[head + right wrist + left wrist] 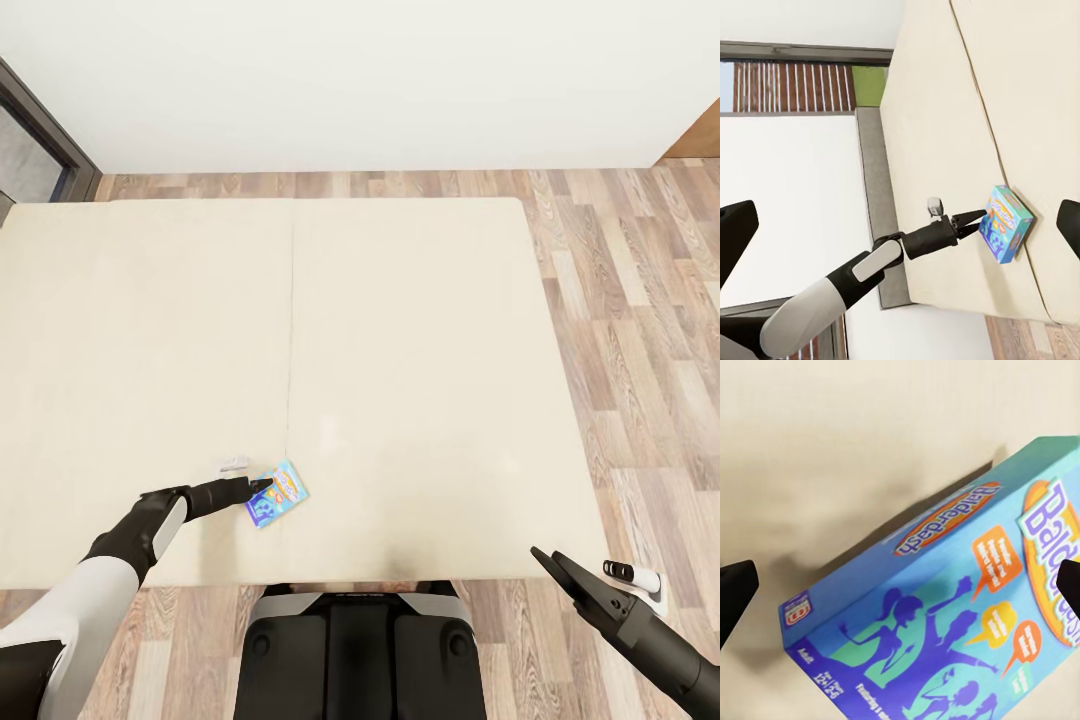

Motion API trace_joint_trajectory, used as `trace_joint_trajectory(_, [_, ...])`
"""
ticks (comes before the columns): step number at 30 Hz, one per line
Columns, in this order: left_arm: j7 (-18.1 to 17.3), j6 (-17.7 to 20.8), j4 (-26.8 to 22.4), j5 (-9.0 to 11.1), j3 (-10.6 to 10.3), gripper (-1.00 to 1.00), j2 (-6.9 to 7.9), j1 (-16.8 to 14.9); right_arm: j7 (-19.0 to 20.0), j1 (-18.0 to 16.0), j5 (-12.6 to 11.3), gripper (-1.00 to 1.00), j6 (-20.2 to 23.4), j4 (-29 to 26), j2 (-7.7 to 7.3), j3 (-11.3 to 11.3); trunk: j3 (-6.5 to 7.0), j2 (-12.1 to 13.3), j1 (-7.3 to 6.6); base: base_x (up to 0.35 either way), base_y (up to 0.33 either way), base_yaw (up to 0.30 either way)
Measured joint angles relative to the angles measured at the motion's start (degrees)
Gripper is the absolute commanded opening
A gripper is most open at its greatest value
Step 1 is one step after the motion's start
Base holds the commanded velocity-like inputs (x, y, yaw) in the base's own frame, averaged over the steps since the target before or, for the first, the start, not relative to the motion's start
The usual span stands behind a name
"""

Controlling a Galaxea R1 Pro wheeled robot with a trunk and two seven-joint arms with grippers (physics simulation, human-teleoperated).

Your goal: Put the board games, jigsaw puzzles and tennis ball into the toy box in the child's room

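Observation:
A blue board game box (278, 494) with orange labels lies flat on the cream bed (400, 380), close to its front edge. My left gripper (262, 486) is down at the box's left end, open. In the left wrist view the box (945, 607) spreads between the two dark fingertips (735, 594), which stand wide apart at the picture's edges. The right wrist view shows the box (1007, 223) with the left gripper (973, 218) at its side. My right gripper (557, 570) hangs open and holds nothing, off the bed's front right corner, above the floor.
A small white and grey camera is mounted on my left gripper. On my right gripper is mounted a small white and black camera (634, 576). A white wall runs behind the bed, with a dark door frame (40, 130) at far left.

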Motion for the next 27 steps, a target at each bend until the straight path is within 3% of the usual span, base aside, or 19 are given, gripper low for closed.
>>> trace_joint_trajectory(27, [-0.6, 1.2, 0.0, 0.2, 0.1, 1.0, 0.13, 0.0, 0.0, 0.0, 0.0, 1.0, 0.0, 0.0, 0.0, 0.0, 0.0, 0.0, 0.0, -0.012, -0.024, 0.0])
